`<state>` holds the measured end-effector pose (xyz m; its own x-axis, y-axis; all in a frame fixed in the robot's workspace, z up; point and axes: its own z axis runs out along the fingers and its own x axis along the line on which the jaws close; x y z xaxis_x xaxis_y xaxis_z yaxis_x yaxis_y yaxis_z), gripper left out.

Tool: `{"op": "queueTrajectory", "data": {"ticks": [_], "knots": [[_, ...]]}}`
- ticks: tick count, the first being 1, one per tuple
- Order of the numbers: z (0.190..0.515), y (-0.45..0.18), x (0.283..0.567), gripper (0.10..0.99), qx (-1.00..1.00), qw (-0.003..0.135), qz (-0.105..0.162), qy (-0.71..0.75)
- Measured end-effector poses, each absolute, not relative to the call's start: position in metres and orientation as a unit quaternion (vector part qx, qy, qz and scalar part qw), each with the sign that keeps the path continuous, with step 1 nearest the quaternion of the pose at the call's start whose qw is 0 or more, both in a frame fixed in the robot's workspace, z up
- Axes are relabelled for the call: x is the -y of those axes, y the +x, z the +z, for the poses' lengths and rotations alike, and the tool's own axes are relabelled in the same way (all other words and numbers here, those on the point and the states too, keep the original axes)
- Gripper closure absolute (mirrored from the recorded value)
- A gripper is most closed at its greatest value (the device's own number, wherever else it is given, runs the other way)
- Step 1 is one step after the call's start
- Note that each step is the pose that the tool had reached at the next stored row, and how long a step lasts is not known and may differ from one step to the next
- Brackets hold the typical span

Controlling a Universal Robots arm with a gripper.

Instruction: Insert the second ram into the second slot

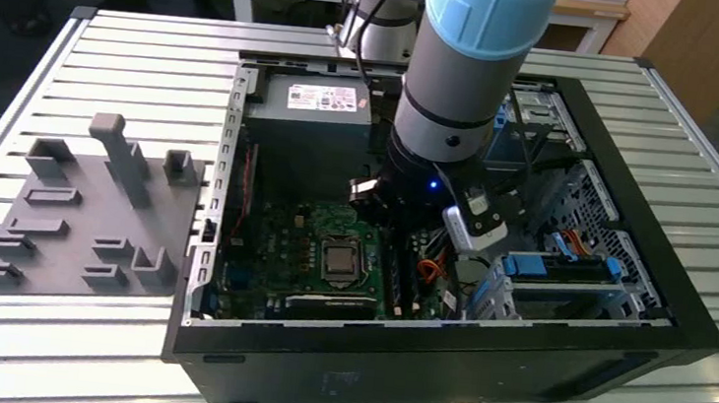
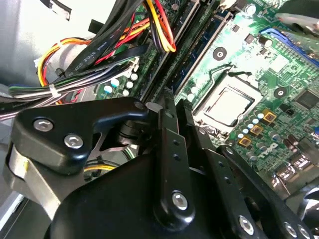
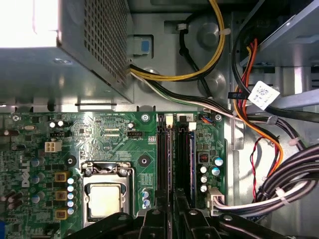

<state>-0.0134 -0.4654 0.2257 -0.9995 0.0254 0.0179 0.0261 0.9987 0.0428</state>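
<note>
My gripper [image 3: 173, 201] is low inside the open computer case [image 1: 582, 362], over the memory slots on the green motherboard [image 3: 99, 134]. The second ram [image 3: 173, 159] appears edge-on as a thin strip running along the second slot [image 3: 173, 128], and it passes between my black fingers [image 3: 163, 199]. In the second wrist view the gripper [image 2: 175, 107] has its fingers nearly together. A bluish stick [image 3: 191, 164] stands in a neighbouring slot. In the exterior view the gripper [image 1: 410, 251] hangs beside the processor socket [image 1: 341, 257].
The metal power supply [image 3: 75, 55] sits beyond the board's far end. Bundles of coloured cables [image 3: 289, 169] crowd the side of the slots. Blue drive brackets [image 1: 565, 271] lie at the exterior view's right. A grey fixture plate [image 1: 95, 206] rests on the slatted table left of the case.
</note>
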Motion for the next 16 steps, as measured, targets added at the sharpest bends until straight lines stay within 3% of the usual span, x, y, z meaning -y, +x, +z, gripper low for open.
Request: {"op": "queueTrajectory", "data": {"ticks": [2, 3, 5, 16], "knots": [[0.2265, -0.0134, 0.4654, 0.886, 1.0, 0.009, -0.022, -0.013], [0.2265, -0.0134, 0.4654, 0.949, 1.0, 0.009, -0.022, -0.013], [0.2266, -0.0134, 0.4654, 0.98, 1.0, 0.009, -0.022, -0.013], [0.2247, -0.0134, 0.4681, 0.98, 1.0, 0.009, -0.022, -0.013]]}}
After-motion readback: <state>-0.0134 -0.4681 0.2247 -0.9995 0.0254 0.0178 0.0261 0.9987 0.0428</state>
